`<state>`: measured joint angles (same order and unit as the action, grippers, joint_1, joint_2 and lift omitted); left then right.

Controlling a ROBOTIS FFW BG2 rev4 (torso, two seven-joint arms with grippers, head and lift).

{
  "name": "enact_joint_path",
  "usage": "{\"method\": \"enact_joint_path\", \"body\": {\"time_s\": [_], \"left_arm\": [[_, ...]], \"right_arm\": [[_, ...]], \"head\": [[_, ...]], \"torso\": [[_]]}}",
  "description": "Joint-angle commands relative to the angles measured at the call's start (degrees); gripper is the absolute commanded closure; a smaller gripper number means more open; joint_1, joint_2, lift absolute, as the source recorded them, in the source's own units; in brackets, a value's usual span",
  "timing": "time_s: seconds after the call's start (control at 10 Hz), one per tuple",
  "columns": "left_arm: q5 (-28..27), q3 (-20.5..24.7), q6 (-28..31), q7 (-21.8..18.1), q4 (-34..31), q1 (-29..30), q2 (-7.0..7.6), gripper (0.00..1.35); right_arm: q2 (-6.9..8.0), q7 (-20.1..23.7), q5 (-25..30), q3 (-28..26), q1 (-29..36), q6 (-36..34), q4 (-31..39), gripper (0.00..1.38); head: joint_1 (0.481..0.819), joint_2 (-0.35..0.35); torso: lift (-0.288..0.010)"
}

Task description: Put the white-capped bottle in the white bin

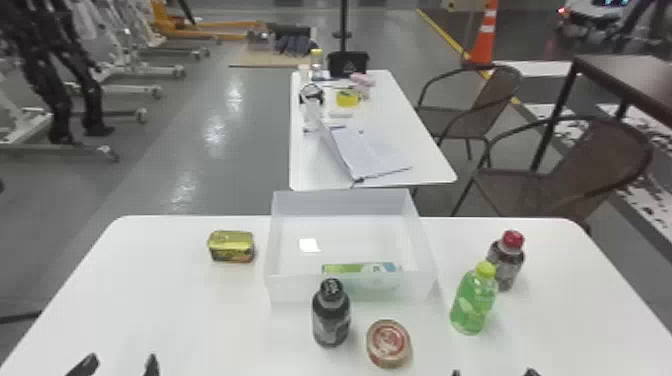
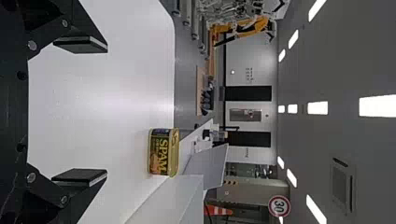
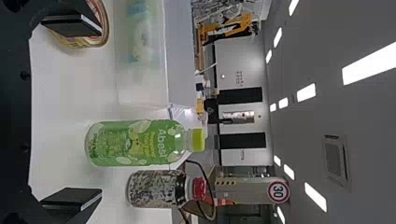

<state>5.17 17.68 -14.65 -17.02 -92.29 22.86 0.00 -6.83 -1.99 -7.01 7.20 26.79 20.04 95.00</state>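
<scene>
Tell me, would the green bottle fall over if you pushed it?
The green bottle might tip if pushed near its cap: it stands tall and narrow. Its round sides could then let it roll.

The black-capped bottle (image 1: 331,318) stands before the white bin (image 1: 292,289), seemingly passable room leftward.

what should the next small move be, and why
I'd probably hold back the partly open left gripper and open right gripper and recheck the target: the dark bottle before the white bin has a black cap, the green plastic bottle a yellow-green one, the dark bottle beside it a red one; none is white-capped.
</scene>
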Motion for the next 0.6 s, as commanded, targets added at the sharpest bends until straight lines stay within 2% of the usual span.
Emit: {"method": "enact_joint_path", "body": {"time_s": [0.0,0.5], "left_arm": [[0.01,-0.28,0.06,-0.03,0.00,-0.01,-0.15,0.33],[0.45,-0.98,0.50,-0.03,0.00,-0.19,-0.15,0.33]], "right_arm": [[-0.03,0.06,-0.11,0.00,0.01,0.00,0.01,0.09],[0.06,-0.03,-0.11,0.00,0.01,0.00,0.01,0.09]], "head": [[0.549,0.000],[0.549,0.000]], "torso": [[-0.100],[-0.100]]}}
